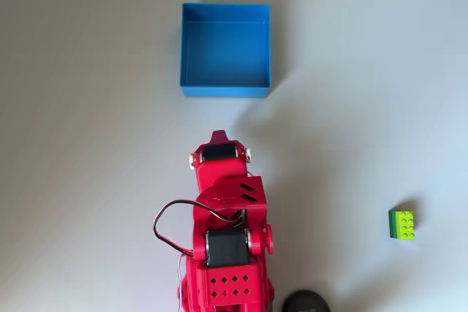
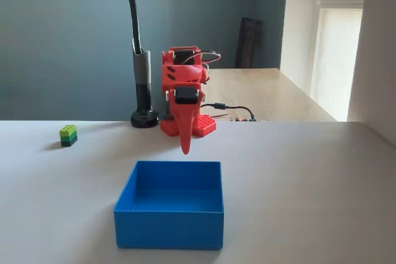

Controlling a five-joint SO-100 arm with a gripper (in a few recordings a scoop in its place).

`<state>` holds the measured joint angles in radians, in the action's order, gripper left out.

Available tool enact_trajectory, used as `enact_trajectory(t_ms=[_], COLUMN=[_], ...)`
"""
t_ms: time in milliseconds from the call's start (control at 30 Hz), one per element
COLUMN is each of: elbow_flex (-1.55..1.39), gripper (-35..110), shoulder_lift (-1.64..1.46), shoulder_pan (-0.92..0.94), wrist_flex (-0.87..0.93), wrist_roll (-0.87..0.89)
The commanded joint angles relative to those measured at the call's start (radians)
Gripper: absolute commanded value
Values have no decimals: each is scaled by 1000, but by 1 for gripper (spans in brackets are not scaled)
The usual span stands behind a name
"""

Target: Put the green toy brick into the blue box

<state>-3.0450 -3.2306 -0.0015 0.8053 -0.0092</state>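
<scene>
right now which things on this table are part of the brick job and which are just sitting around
Part of the job:
- small lime-green studded plastic brick
- square bright-blue plastic box, nothing in it
- red two-finger gripper, holding nothing

Just sitting around:
- black round-footed stand beside the arm's base
- loose cables behind the arm

Smooth plastic blue box (image 2: 169, 225), studded plastic green brick (image 1: 402, 224), matt table (image 1: 88, 144)

One green toy brick (image 1: 402, 224), one blue box (image 1: 224, 91), one black stand (image 2: 143, 91).
</scene>
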Motion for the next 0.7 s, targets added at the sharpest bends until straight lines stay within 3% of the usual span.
enact_trajectory(t_ms=[0, 333, 667], elbow_flex=[115, 357, 657], gripper=[0, 0, 0], shoulder_lift=[89, 541, 908], shoulder_pan=[40, 210, 469], wrist_flex=[-14, -3, 198], wrist_roll=[29, 97, 183])
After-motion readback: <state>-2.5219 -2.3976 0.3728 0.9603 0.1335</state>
